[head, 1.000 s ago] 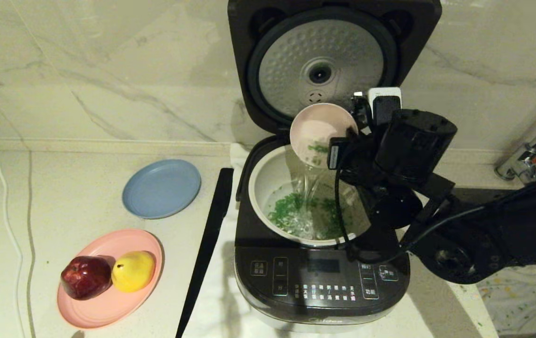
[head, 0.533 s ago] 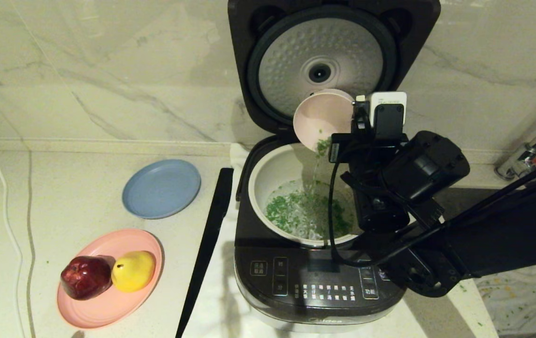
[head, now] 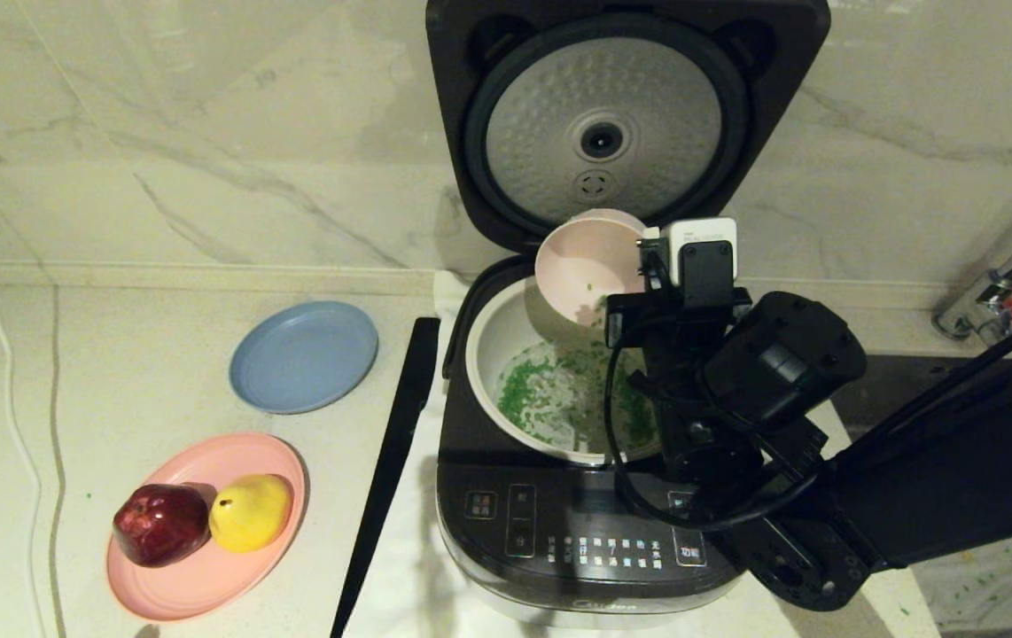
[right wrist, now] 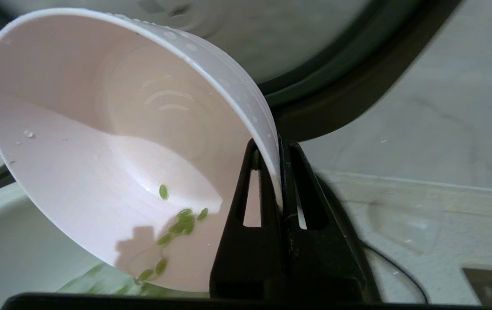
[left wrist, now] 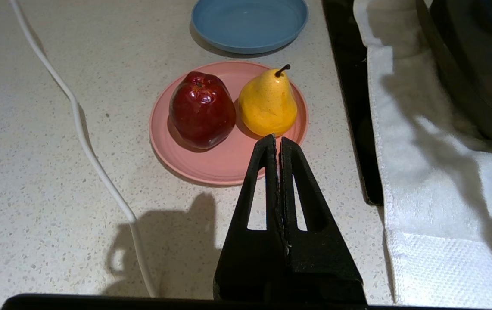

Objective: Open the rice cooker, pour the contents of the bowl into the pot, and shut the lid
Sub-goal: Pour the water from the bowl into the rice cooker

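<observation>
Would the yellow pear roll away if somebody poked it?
Probably it would wobble more than roll. The yellow pear stands upright on its wider base on the pink plate, so a poke may tip it. It stands just beside the red apple, which might block it that way. Its skin looks smooth, perhaps slippery.

The right arm (head: pixel 763 390) covered the right side of the pot (head: pixel 493 354) and the right end of the cooker's (head: pixel 470 461) button panel. The lid's (head: pixel 453 133) top edge was cut off. The button labels were too small to read.
</observation>
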